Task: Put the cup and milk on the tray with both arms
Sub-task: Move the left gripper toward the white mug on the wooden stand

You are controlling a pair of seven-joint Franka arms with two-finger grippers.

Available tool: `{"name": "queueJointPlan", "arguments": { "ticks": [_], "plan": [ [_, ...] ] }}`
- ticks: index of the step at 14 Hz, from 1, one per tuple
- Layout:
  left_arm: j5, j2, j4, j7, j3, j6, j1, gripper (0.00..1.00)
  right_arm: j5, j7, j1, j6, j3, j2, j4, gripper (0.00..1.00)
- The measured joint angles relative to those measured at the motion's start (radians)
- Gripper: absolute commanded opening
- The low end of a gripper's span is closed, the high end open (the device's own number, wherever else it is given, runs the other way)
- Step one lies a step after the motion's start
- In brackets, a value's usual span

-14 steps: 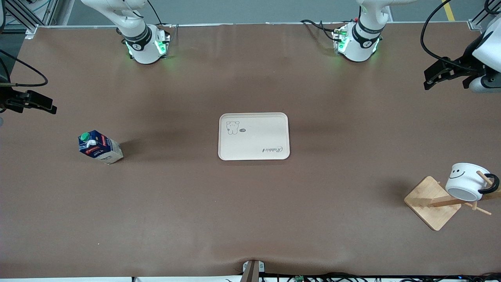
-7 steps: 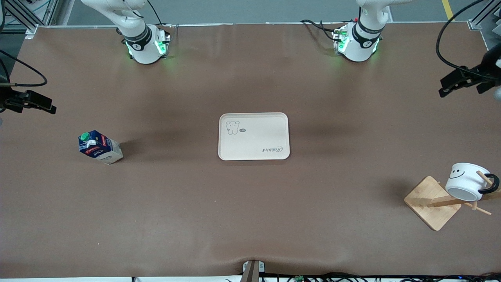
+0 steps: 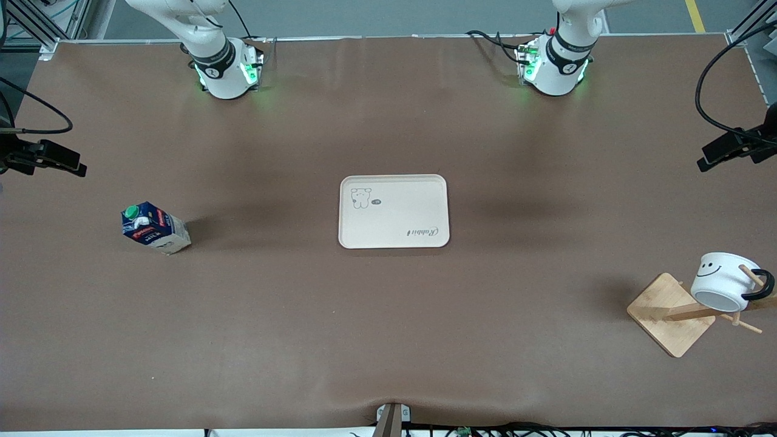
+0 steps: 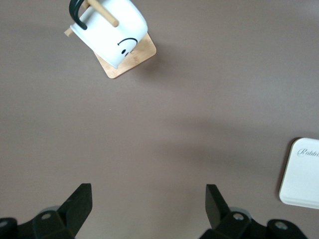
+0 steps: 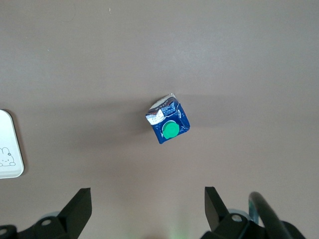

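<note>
I count one tray [image 3: 393, 211], cream with a rabbit drawing and the script word "Rabbit", bare at the middle of the desk [image 3: 388, 334]. One milk [image 3: 155, 227], dark blue with a green cap, stands toward the right arm's end; one cup [image 3: 723, 281], white with a black smile, hangs on a wooden rack [image 3: 674, 314] toward the left arm's end. I read the left tool [image 4: 148, 204] and the right tool [image 5: 148, 207] both wide and empty, each over bare desk at its own end.

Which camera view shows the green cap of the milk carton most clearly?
The right wrist view: it looks straight down on the milk, so the round green cap faces the camera. The front view shows the carton from the side, with the cap small at its top. The left wrist view does not show it.
</note>
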Motion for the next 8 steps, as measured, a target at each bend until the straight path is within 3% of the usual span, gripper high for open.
{"name": "queueJointPlan", "arguments": {
  "ticks": [5, 8],
  "plan": [
    [-0.146, -0.002, -0.091, 0.059, 0.002, 0.117, 0.112, 1.0, 0.0, 0.0, 0.0, -0.002, 0.0, 0.001, 0.001, 1.0],
    [-0.172, -0.001, -0.155, 0.106, 0.001, 0.246, 0.129, 1.0, 0.0, 0.0, 0.001, -0.002, 0.0, 0.001, 0.001, 1.0]
  ]
}}
